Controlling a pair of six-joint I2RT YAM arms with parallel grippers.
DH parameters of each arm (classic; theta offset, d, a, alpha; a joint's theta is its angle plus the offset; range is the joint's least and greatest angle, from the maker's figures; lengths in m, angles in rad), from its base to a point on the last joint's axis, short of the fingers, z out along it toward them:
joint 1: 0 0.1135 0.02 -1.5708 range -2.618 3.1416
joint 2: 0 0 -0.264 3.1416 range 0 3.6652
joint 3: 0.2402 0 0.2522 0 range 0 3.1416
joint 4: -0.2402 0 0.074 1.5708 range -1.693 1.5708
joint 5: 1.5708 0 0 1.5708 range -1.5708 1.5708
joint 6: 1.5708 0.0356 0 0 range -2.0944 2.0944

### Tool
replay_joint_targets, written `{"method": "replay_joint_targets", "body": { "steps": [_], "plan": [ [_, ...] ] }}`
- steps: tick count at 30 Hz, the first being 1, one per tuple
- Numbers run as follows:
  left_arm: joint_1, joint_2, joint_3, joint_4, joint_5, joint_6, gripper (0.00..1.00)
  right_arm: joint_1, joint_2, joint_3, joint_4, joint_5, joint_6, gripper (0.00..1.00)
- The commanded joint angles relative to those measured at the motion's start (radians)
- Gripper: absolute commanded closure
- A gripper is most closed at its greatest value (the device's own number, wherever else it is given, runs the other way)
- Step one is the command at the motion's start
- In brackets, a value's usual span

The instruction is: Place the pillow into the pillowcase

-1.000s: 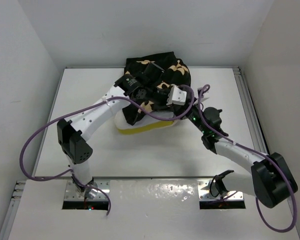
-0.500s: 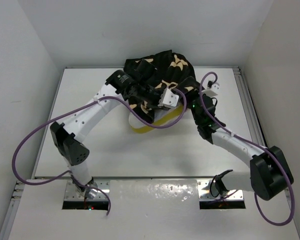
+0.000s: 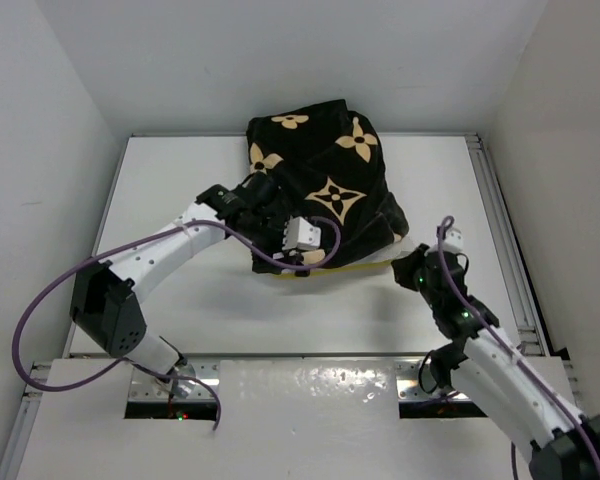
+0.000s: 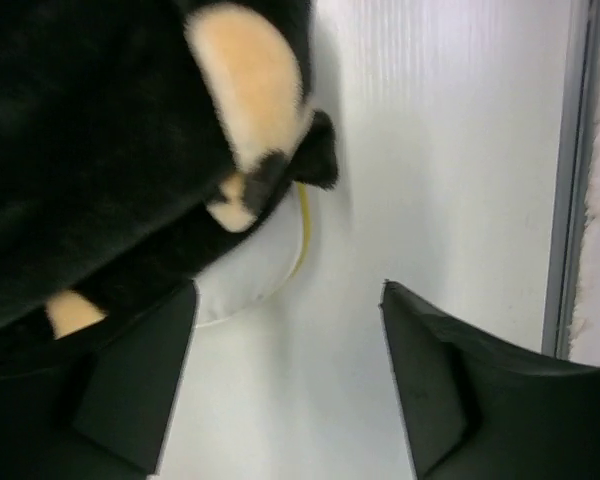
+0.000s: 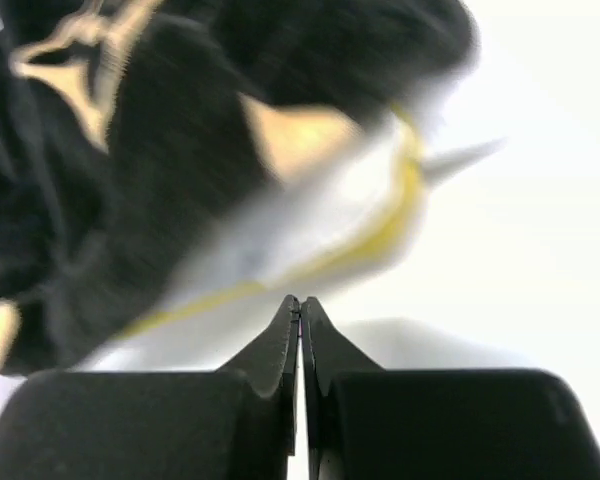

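At the far middle of the table (image 3: 180,200), the pillowcase (image 3: 325,190) lies draped over the pillow (image 4: 248,272), whose white face and yellow edge peek out along the near side. The left gripper (image 4: 285,290) is released, its 2 fingers spread with nothing between them, just beside the pillow's edge. The right gripper (image 5: 300,310) is clenched on nothing, near the pillow's right corner.

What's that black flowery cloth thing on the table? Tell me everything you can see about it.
The pillowcase is a black, velvety-looking cover printed with tan four-petal flowers and a star motif. It lies rumpled toward the far side of the white table, covering most of the pillow, whose white and yellow near edge pokes out. The open left gripper sits at its near edge.
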Motion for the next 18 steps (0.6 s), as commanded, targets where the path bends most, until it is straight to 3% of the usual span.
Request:
{"method": "replay_joint_targets", "body": {
  "steps": [1, 2, 3, 5, 6, 7, 8, 9, 10, 13, 15, 18],
  "plan": [
    [-0.044, -0.058, -0.101, 0.118, -0.101, 0.038, 0.3, -0.007, -0.127, -0.054, -0.252, 0.077, 0.098, 1.0],
    [-0.058, -0.056, -0.13, 0.13, -0.114, 0.052, 0.37, -0.01, -0.193, -0.067, -0.294, 0.166, 0.193, 0.96],
    [-0.063, -0.052, -0.138, 0.139, -0.12, 0.062, 0.55, -0.01, -0.218, -0.07, -0.338, 0.222, 0.244, 0.84],
    [-0.069, -0.045, -0.141, 0.161, -0.117, 0.097, 0.67, -0.021, -0.255, -0.067, -0.394, 0.308, 0.304, 0.75],
    [-0.078, -0.036, -0.14, 0.17, -0.114, 0.108, 0.68, -0.025, -0.253, -0.067, -0.357, 0.316, 0.294, 0.52],
    [-0.084, -0.035, -0.14, 0.179, -0.112, 0.137, 0.66, -0.035, -0.243, -0.068, -0.319, 0.316, 0.277, 0.42],
    [-0.098, -0.03, -0.143, 0.206, -0.108, 0.146, 0.53, -0.044, -0.199, -0.064, -0.272, 0.29, 0.21, 0.34],
    [-0.104, -0.027, -0.146, 0.228, -0.103, 0.149, 0.46, -0.053, -0.162, -0.055, -0.215, 0.261, 0.167, 0.24],
    [-0.118, -0.024, -0.161, 0.263, -0.092, 0.149, 0.36, -0.091, -0.119, -0.009, -0.123, 0.218, 0.08, 0.22],
    [-0.141, -0.01, -0.207, 0.317, -0.076, 0.136, 0.28, -0.186, 0.097, 0.114, -0.047, 0.013, -0.013, 0.14],
    [-0.146, -0.001, -0.247, 0.415, -0.089, 0.113, 0.24, -0.238, 0.249, 0.238, -0.011, -0.103, -0.022, 0.14],
    [-0.147, 0.019, -0.324, 0.584, -0.151, 0.03, 0.21, -0.34, 0.351, 0.284, 0.161, -0.233, 0.02, 0.17]
  ]
}}
